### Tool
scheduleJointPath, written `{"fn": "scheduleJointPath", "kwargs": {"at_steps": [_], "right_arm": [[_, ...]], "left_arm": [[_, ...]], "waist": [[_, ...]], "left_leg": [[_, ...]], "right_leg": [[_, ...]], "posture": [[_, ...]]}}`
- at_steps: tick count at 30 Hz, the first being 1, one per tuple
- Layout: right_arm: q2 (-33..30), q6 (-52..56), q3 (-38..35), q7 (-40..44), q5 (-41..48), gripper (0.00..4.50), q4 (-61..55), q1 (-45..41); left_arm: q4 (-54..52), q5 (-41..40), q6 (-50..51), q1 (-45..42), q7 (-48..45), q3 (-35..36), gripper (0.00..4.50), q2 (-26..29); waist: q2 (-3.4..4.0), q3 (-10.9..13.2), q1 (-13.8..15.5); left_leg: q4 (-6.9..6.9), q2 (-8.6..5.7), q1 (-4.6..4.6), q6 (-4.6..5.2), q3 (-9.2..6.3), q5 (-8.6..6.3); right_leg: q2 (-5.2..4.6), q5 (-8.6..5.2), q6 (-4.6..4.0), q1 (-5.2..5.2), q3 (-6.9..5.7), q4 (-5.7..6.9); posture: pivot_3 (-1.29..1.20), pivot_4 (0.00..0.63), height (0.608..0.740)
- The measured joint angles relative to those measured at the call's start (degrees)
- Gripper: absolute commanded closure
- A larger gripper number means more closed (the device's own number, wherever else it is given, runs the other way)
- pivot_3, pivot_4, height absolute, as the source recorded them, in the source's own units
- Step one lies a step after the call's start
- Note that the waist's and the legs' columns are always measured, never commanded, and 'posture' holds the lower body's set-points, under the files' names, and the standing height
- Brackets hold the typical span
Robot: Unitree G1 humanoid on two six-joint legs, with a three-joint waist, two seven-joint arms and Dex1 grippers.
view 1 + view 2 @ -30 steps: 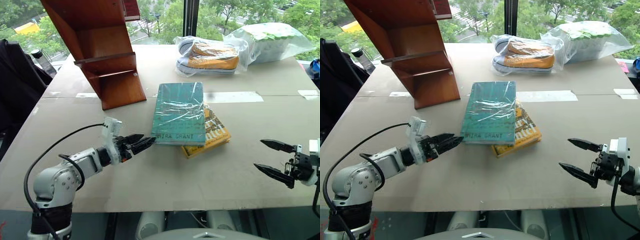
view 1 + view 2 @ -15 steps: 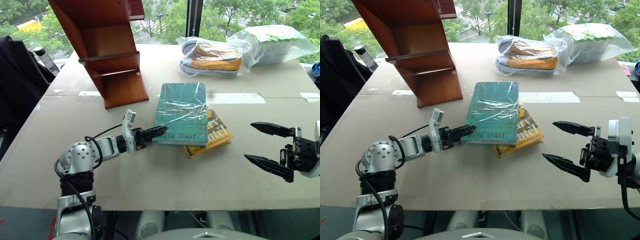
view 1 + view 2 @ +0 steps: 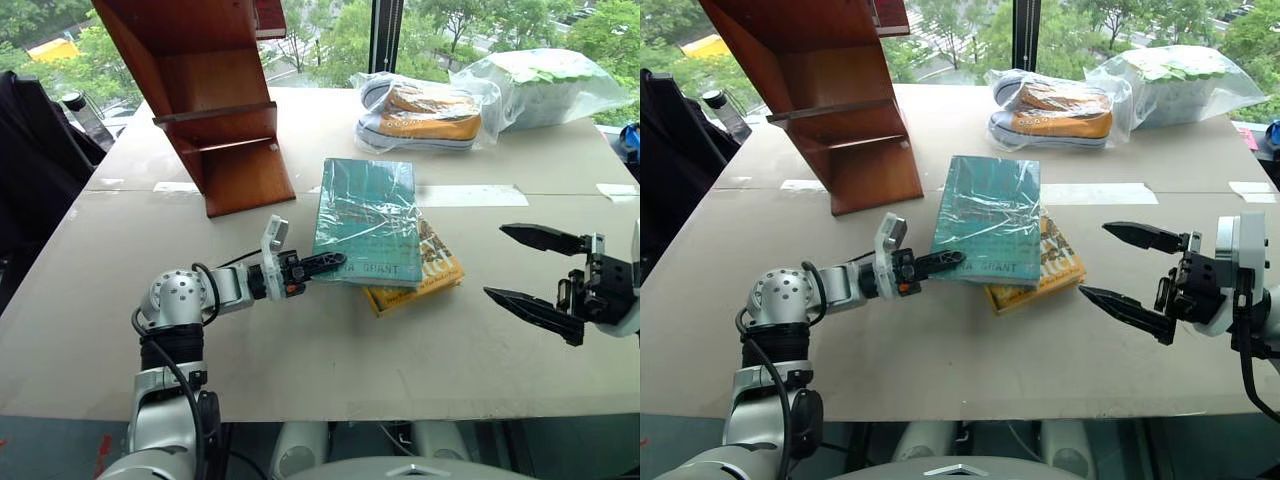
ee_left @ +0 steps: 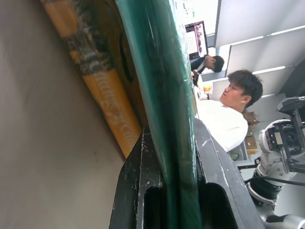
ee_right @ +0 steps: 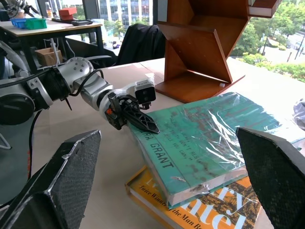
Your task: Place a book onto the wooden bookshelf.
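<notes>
Teal book (image 3: 370,218) — glossy, seemingly plastic-wrapped

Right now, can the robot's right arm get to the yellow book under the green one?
Probably only partly. The right gripper hangs open beside the yellow book, with bare table between them, but the green book lies across most of it.

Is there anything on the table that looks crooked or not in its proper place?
The book lies skewed across the yellow-orange book, its near corner pinched by the left gripper. The wooden bookshelf leans on slanted sides, apparently by design.
</notes>
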Motion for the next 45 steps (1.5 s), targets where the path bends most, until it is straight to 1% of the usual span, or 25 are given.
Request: {"fn": "scheduleJointPath", "kwargs": {"at_steps": [1, 4, 5, 8, 9, 10, 11, 12, 13, 14, 16, 18, 19, 21, 26, 30, 38, 45], "right_arm": [[0.1, -0.1, 0.0, 0.1, 0.0, 0.00, 0.1, -0.2], [0.1, -0.2, 0.1, 0.4, -0.3, 0.00, 1.7, -0.9], [0.5, -0.3, 0.1, 0.5, -0.4, 0.00, 2.6, -1.6], [2.8, -0.9, 1.4, 0.0, 0.6, 0.00, 4.0, -5.9], [3.8, -0.8, 1.8, -0.7, 1.5, 0.00, 4.4, -8.1], [4.3, -0.8, 2.0, -1.2, 1.9, 0.00, 4.8, -9.4], [5.2, -0.8, 2.6, -1.9, 2.7, 0.00, 5.7, -12.0], [5.7, -0.8, 2.8, -2.4, 3.1, 0.00, 6.1, -13.3], [6.2, -0.7, 3.3, -3.1, 3.8, 0.00, 7.0, -15.3], [6.7, -0.6, 3.7, -3.6, 4.0, 0.00, 7.6, -16.7], [7.4, -0.3, 4.5, -4.6, 4.4, 0.00, 8.7, -19.3], [8.1, 0.1, 5.3, -5.4, 4.7, 0.00, 9.2, -21.3], [8.6, 0.3, 5.8, -5.7, 4.9, 0.00, 9.6, -22.2], [9.2, 0.3, 6.1, -6.2, 5.0, 0.00, 10.9, -23.4], [10.4, 0.2, 6.5, -5.5, 4.9, 0.00, 14.2, -24.9], [11.0, 0.2, 6.8, -4.4, 4.7, 0.00, 16.0, -25.2], [11.1, 0.1, 6.8, -2.2, 3.6, 0.00, 17.8, -25.9], [11.1, -0.5, 6.7, -1.3, 2.7, 0.00, 17.9, -25.9]], "left_arm": [[-3.4, 1.5, -3.2, 0.0, -0.7, -1.2, 4.49, 0.5], [-14.4, 8.4, -13.3, -1.8, -4.4, -7.0, 4.49, 4.9], [-17.5, 10.9, -16.8, -4.0, -5.1, -8.8, 4.49, 5.9], [-23.9, 17.8, -26.6, -11.8, -5.6, -12.8, 4.49, 6.4], [-25.9, 22.3, -31.7, -13.9, -6.7, -15.9, 4.49, 8.8], [-26.4, 25.7, -34.5, -15.0, -7.5, -18.4, 4.49, 10.7], [-26.6, 33.7, -41.1, -17.1, -8.8, -23.6, 4.49, 15.1], [-26.4, 38.2, -44.6, -18.7, -9.6, -26.2, 4.49, 17.5], [-25.5, 46.9, -52.1, -21.0, -10.5, -30.4, 4.49, 21.5], [-24.3, 52.9, -57.4, -22.7, -10.7, -32.7, 4.49, 24.1], [-20.6, 62.9, -65.0, -26.0, -9.7, -35.0, 4.49, 28.2], [-16.4, 71.5, -70.5, -28.6, -7.8, -35.4, 4.49, 32.3], [-14.4, 75.4, -72.5, -29.9, -7.0, -35.3, 4.49, 34.7], [-12.0, 80.3, -74.1, -30.5, -6.5, -33.9, 4.49, 38.4], [-10.5, 86.3, -75.6, -27.6, -7.0, -30.9, 4.49, 42.4], [-9.2, 88.4, -75.4, -25.8, -8.0, -30.0, 4.49, 43.6], [-8.7, 91.2, -72.9, -18.2, -8.6, -28.6, 4.49, 43.0], [-8.9, 91.5, -68.2, -16.3, -9.9, -26.3, 4.49, 42.6]], "waist": [[-0.12, 0.1, 0.0], [-0.21, 0.1, 0.1], [-0.20, 0.1, 0.3], [-0.18, 0.1, 0.5], [-0.19, 0.1, 0.4], [-0.18, 0.1, 0.2], [-0.21, 0.2, 0.0], [-0.19, 0.2, -0.1], [-0.18, 0.2, -0.1], [-0.18, 0.2, -0.1], [-0.17, 0.2, -0.1], [-0.15, 0.3, -0.1], [-0.15, 0.3, -0.2], [-0.13, 0.3, -0.1], [-0.16, 0.3, 0.2], [-0.16, 0.4, 0.0], [-0.15, 0.4, -0.1], [-0.16, 0.4, -0.1]], "left_leg": [[0.00, 0.02, -0.02, 0.00, -0.07, 0.00], [-0.01, 0.01, -0.05, -0.02, -0.04, 0.00], [-0.01, -0.02, -0.08, -0.02, -0.02, 0.00], [0.00, -0.05, -0.06, -0.01, 0.04, 0.00], [-0.02, -0.06, -0.05, -0.01, 0.16, 0.00], [-0.02, -0.06, -0.06, -0.01, 0.24, 0.00], [-0.06, -0.06, -0.02, -0.01, 0.32, 0.00], [-0.10, -0.04, -0.04, -0.01, 0.33, 0.00], [-0.15, -0.03, 0.01, -0.01, 0.33, 0.00], [-0.18, 0.00, -0.01, -0.01, 0.30, 0.00], [-0.20, 0.02, -0.07, 0.00, 0.28, 0.01], [-0.21, 0.03, -0.11, 0.00, 0.31, 0.01], [-0.21, 0.03, -0.14, 0.00, 0.34, 0.01], [-0.22, 0.03, -0.18, 0.00, 0.40, 0.00], [-0.19, 0.00, -0.28, 0.00, 0.38, 0.00], [-0.17, 0.00, -0.24, 0.00, 0.38, 0.00], [-0.15, 0.05, -0.17, -0.01, 0.37, 0.01], [-0.13, 0.04, -0.17, -0.01, 0.39, 0.01]], "right_leg": [[0.01, 0.01, -0.01, -0.01, 0.00, 0.00], [-0.01, 0.02, -0.04, -0.02, 0.02, -0.04], [-0.04, 0.02, -0.04, -0.02, 0.02, -0.07], [-0.06, 0.03, -0.02, 0.00, 0.11, -0.14], [-0.04, 0.03, -0.02, 0.00, 0.13, -0.15], [-0.02, 0.03, -0.02, 0.00, 0.12, -0.17], [0.01, 0.03, -0.02, -0.01, 0.15, -0.14], [0.10, 0.03, -0.03, -0.02, 0.15, -0.19], [0.10, 0.02, -0.03, -0.03, 0.16, -0.16], [0.14, 0.02, -0.04, -0.06, 0.13, -0.15], [0.16, 0.02, -0.03, -0.13, 0.10, -0.14], [0.16, 0.03, 0.01, -0.18, 0.12, -0.14], [0.15, 0.12, 0.18, -0.21, 0.12, -0.16], [0.12, 0.13, 0.28, -0.22, 0.12, -0.19], [0.06, 0.10, 0.34, -0.22, 0.06, -0.22], [0.07, 0.04, 0.46, -0.22, 0.06, -0.13], [0.10, 0.04, 0.44, -0.25, 0.06, 0.04], [0.09, 0.07, 0.39, -0.25, 0.07, 0.03]], "posture": [[0.00, 0.150, 0.693], [0.00, 0.150, 0.693], [0.00, 0.150, 0.693], [0.00, 0.150, 0.693], [0.00, 0.150, 0.693], [0.00, 0.150, 0.693], [0.00, 0.150, 0.693], [0.00, 0.150, 0.693], [0.00, 0.150, 0.693], [0.00, 0.150, 0.693], [0.00, 0.150, 0.693], [0.00, 0.150, 0.693], [0.00, 0.150, 0.693], [0.00, 0.150, 0.693], [0.00, 0.150, 0.693], [0.00, 0.150, 0.693], [0.00, 0.150, 0.693], [0.00, 0.150, 0.693]]}}
